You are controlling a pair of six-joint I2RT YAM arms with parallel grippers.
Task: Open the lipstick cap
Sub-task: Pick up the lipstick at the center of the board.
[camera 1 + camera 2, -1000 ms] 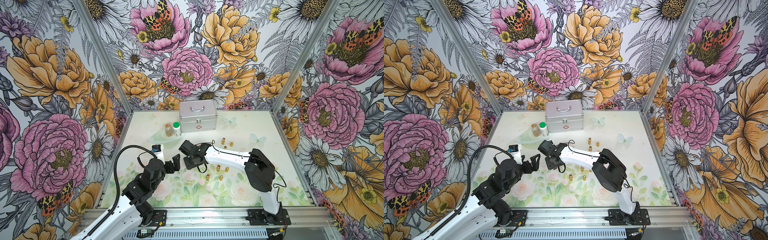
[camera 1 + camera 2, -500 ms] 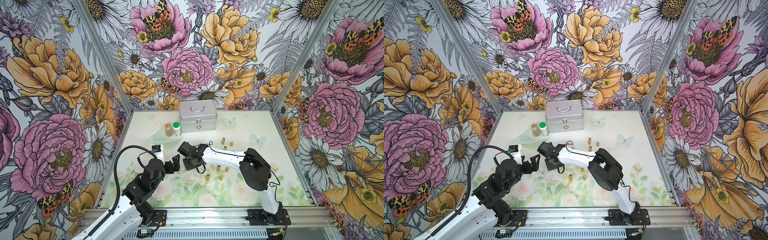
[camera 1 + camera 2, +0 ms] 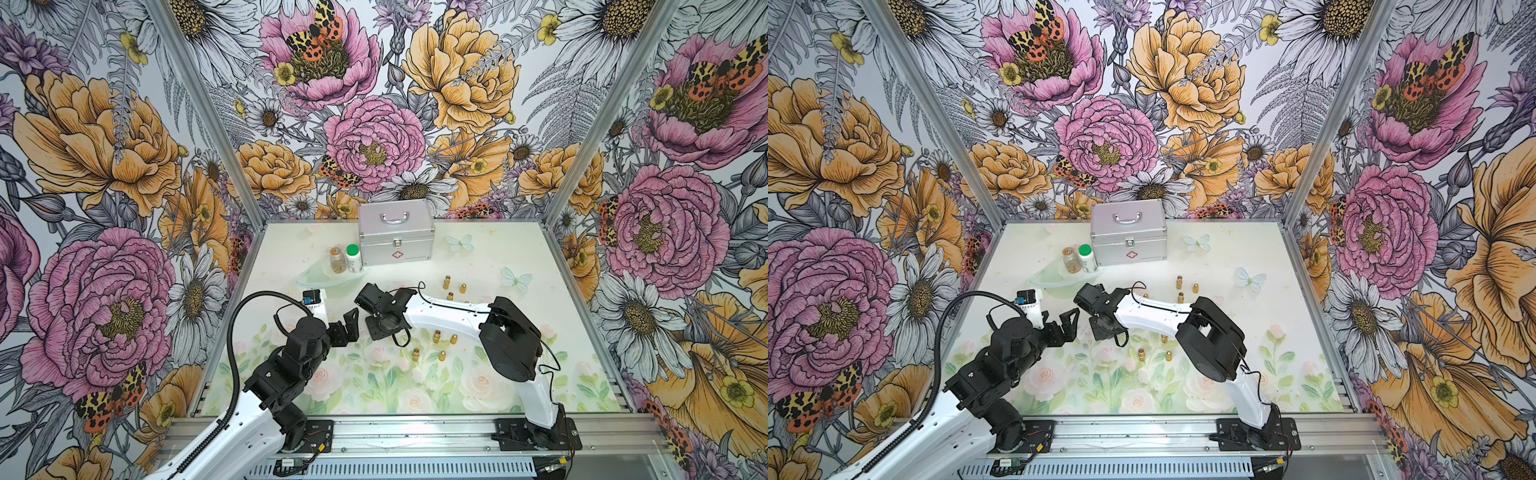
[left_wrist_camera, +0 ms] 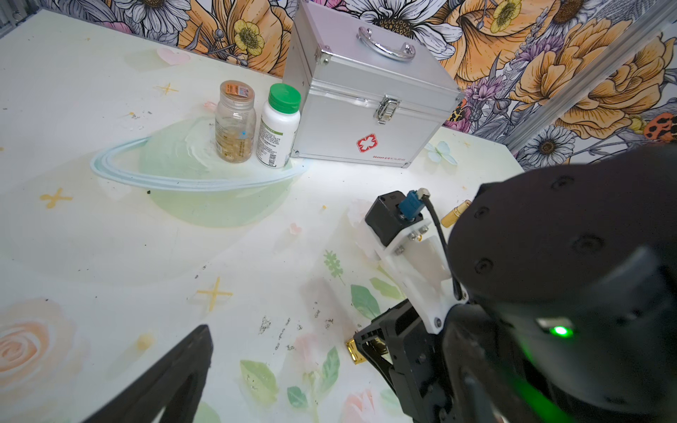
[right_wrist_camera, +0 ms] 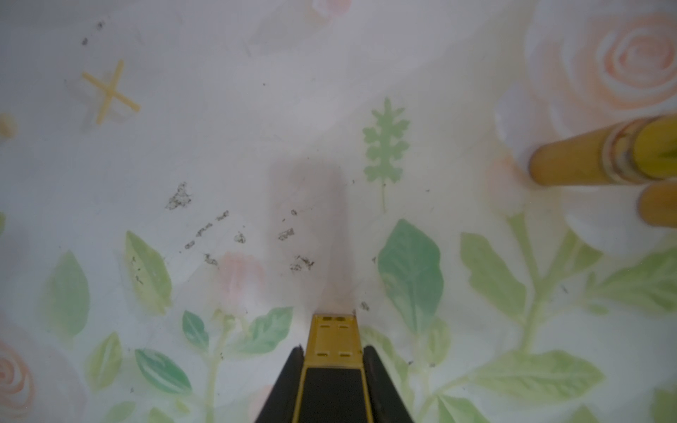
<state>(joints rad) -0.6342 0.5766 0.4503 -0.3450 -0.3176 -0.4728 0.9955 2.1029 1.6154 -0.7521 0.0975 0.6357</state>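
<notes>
Lipstick point(image 5: 334, 337) sits pinched between the fingers of the right gripper point(image 5: 333, 353); the left gripper point(image 3: 349, 326) gapes wide. A shallow hold could let it twist loose once pulled.

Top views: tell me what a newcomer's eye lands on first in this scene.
The huge pink and orange flowers on the walls surround the workspace and dominate both top views. At the back of the table stands a silver case with a red cross on its front. Mid-table, the right gripper clamps a gold-and-black lipstick, with the open left gripper close by.
</notes>
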